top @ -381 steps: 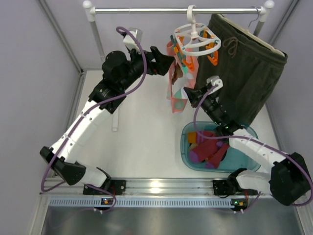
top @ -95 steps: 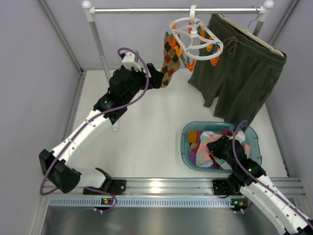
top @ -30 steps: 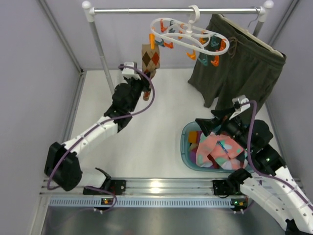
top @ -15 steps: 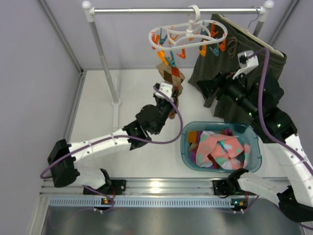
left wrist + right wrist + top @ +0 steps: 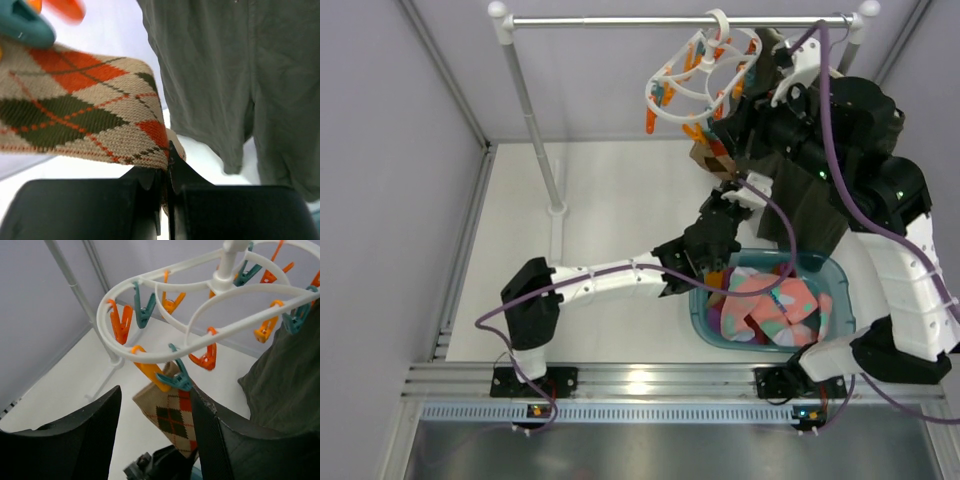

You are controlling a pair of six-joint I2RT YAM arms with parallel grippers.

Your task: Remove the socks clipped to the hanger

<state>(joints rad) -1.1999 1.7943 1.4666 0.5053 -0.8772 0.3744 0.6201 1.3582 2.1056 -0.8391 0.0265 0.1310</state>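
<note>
The white ring hanger [image 5: 692, 72] hangs tipped on the rail, with orange and teal clips round it [image 5: 200, 335]. One brown-orange argyle sock [image 5: 710, 158] [image 5: 172, 415] still hangs from a teal clip [image 5: 176, 380]. My left gripper [image 5: 722, 190] [image 5: 167, 165] is shut on the sock's lower end, below the hanger. My right gripper [image 5: 725, 112] [image 5: 155, 407] is open just under the ring, its fingers either side of the clipped sock top without touching it. Other socks, pink-teal patterned on top, lie in the teal basin [image 5: 698, 300].
Dark olive shorts [image 5: 820, 215] [image 5: 240, 75] hang on the metal rail [image 5: 620, 19] right of the hanger, behind my right arm. The rail's white post [image 5: 535, 120] stands at the left. The basin sits near the front right.
My left gripper has carried the sock's end to the right, and the hanger has swung right and tipped. My right arm has come up under the ring, its jaws wider than before.
</note>
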